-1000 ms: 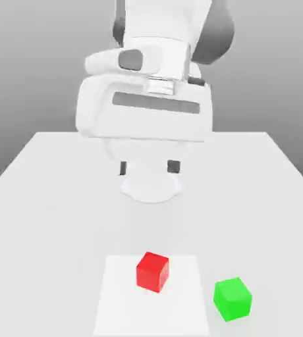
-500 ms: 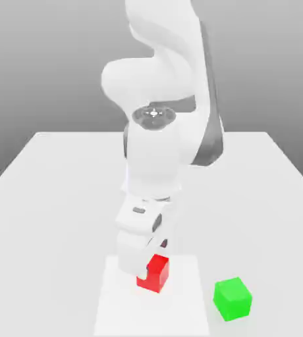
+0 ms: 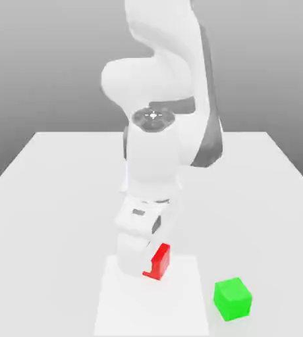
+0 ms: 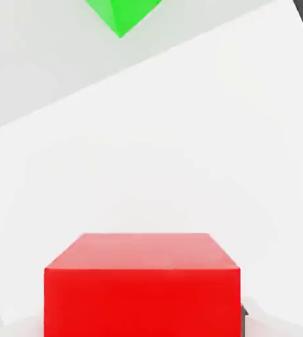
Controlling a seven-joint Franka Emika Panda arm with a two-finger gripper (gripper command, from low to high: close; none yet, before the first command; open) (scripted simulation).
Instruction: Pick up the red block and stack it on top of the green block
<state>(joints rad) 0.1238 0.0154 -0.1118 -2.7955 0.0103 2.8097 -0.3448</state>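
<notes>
1. Gripper (image 3: 154, 264) sits low in the frame, just left of the lower centre in the exterior view, its jaws closed on the red block (image 3: 159, 262).
2. Red block is at the lower centre of the exterior view, its near part partly covered by the white hand; its visible side is bright red. In the hand view it looms large and close, with one paler face and one deep red face.
3. Green block (image 3: 232, 299) rests on the pale table (image 3: 266, 217) at the lower right of the exterior view, well apart from the red one and turned at an angle.
4. White square (image 3: 151, 306) lies flat at the lower centre of the exterior view, with the green block just beside its right edge.
5. Arm (image 3: 153, 158) reaches down from the top centre, white with dark grey parts.
</notes>
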